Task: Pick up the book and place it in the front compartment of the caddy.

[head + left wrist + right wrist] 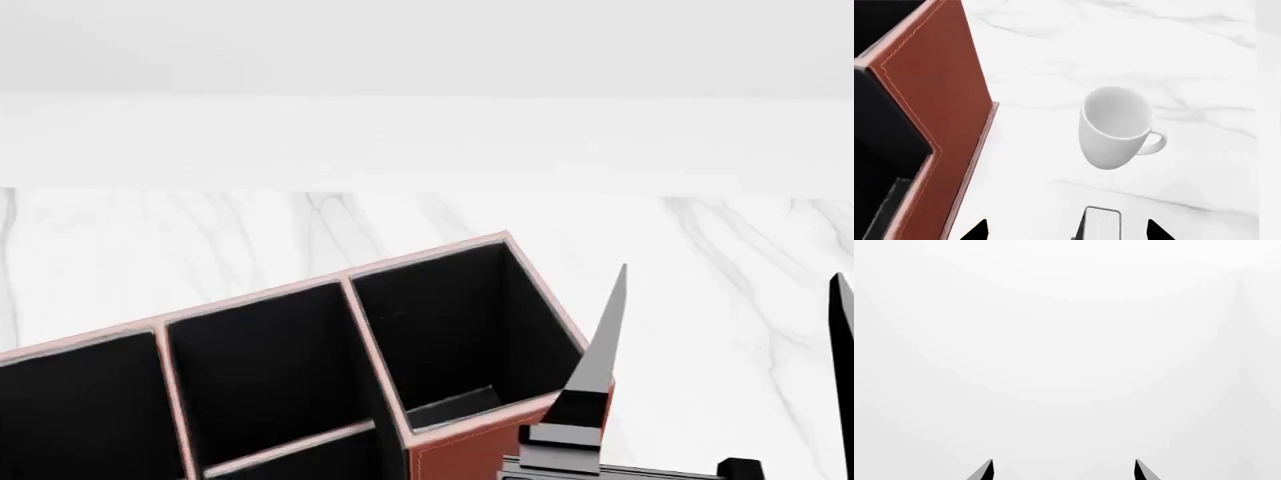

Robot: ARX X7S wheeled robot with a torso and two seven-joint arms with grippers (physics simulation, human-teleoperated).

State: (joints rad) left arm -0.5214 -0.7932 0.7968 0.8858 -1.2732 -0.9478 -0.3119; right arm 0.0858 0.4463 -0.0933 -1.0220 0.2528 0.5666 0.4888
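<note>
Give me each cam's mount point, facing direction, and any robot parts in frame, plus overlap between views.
Left wrist: on the left arm, faces down at the mug, caddy side, book between open left gripper tips.
Head: on the head, faces forward-down into the caddy slots on the marble table; right gripper fingers show.
Right wrist: on the right arm, faces blank white; only open fingertips.
Shared: caddy, in left wrist and head.

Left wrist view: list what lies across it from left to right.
caddy → book (only its edge shows, at the frame's bottom) → white mug, its handle on the far right side.
</note>
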